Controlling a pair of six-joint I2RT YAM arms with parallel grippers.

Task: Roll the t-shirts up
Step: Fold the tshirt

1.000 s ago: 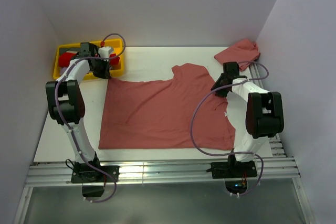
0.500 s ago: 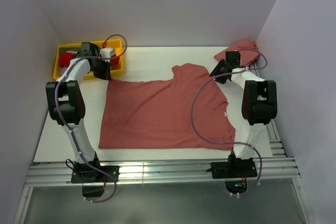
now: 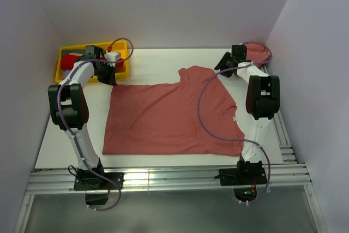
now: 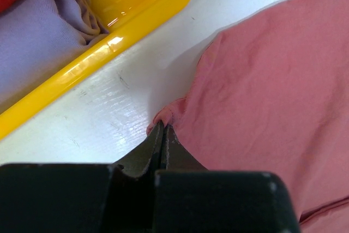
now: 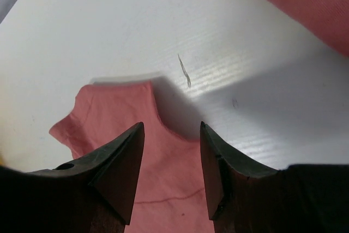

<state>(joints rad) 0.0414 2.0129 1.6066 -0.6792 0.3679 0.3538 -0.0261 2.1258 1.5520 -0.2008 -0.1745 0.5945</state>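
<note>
Far left on the table (image 3: 152, 61), my left gripper (image 4: 162, 132) is clamped on the spread t-shirt (image 3: 169, 115); far right, my right gripper (image 5: 169, 135) hangs, jaws apart, over its sleeve.

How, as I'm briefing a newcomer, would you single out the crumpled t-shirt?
Start at the white table and go to its far right corner. The crumpled t-shirt lies there, beyond the right arm; unlike the spread t-shirt mid-table, it is bunched up.
</note>
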